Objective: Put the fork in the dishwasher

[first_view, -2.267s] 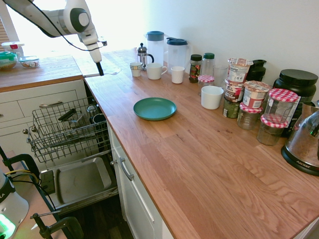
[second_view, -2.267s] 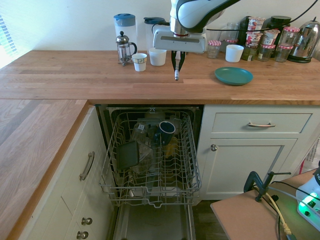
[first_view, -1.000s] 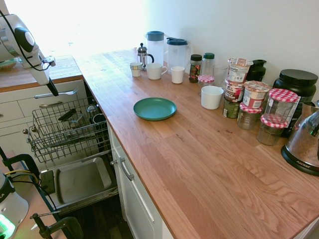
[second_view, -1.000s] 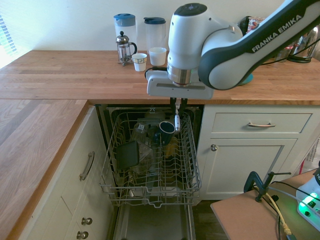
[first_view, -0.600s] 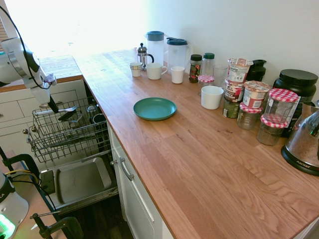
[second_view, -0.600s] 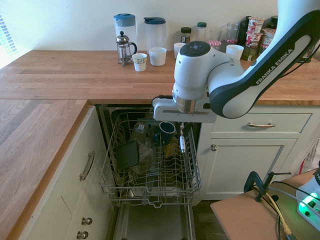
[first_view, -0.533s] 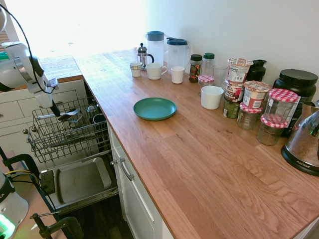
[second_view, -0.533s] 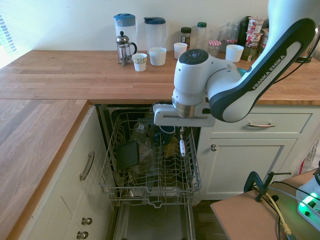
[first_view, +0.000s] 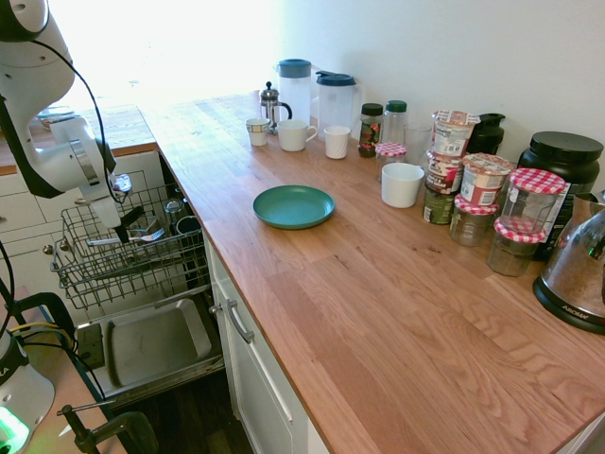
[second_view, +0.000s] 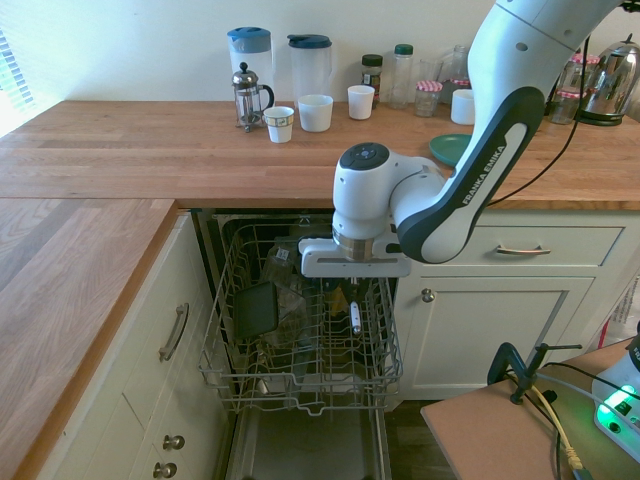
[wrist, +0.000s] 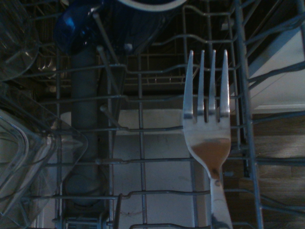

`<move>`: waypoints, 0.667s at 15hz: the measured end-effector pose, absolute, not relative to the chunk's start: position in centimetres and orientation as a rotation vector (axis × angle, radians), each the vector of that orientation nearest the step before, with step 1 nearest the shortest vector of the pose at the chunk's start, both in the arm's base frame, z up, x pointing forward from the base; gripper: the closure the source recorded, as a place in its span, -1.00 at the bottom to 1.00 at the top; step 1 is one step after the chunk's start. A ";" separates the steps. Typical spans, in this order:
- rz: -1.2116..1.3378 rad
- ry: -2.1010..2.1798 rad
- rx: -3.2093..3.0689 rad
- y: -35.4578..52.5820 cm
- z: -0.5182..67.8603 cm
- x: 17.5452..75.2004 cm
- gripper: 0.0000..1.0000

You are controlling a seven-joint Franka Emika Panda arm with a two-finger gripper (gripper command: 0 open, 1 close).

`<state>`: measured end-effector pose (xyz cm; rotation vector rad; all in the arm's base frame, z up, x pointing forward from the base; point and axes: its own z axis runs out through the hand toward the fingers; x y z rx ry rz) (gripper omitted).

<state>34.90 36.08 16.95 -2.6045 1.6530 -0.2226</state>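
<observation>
Hanging straight down over the pulled-out wire rack (second_view: 300, 345) of the dishwasher (first_view: 142, 303), the white arm's claw (second_view: 354, 297) is clamped tight on one silver fork (second_view: 355, 318). In the first exterior view the fork (first_view: 128, 237) lies level at the top of the rack, its handle pinched in the claw (first_view: 125, 228). In the wrist view the fork (wrist: 208, 138) shows four tines, with the grey rack wires and the pale floor of the dishwasher behind it. Whether the fork touches the rack wires cannot be told.

One dark blue cup (second_view: 335, 290) sits in the rack behind the claw, and one black square container (second_view: 256, 308) stands toward the rack's other side. The flat grey door panel (first_view: 151, 345) lies open below the rack.

On the wooden table (first_view: 378, 312) lies one teal plate (first_view: 293, 206), bare. Along the wall stand two tall jugs with blue lids (first_view: 295, 87), one small French press (first_view: 272, 104), and four white cups (first_view: 296, 134). Further along stand four jars with red-checked lids (first_view: 534, 194), several more jars and tubs, one large black canister (first_view: 564, 161) and one metal kettle (first_view: 577, 274).

Beside the dishwasher, white drawers with bar handles (second_view: 522, 250) sit under the table.
</observation>
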 end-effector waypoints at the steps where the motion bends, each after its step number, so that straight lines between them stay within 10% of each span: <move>1: -0.212 1.650 -2.612 36.3 16.2 35.1 1.00; 7: -0.176 1.670 -2.626 36.6 11.9 36.5 1.00; 8: -0.177 1.674 -2.627 36.6 11.5 36.5 -1.00; 10: -0.178 1.674 -2.627 36.7 11.1 36.5 -1.00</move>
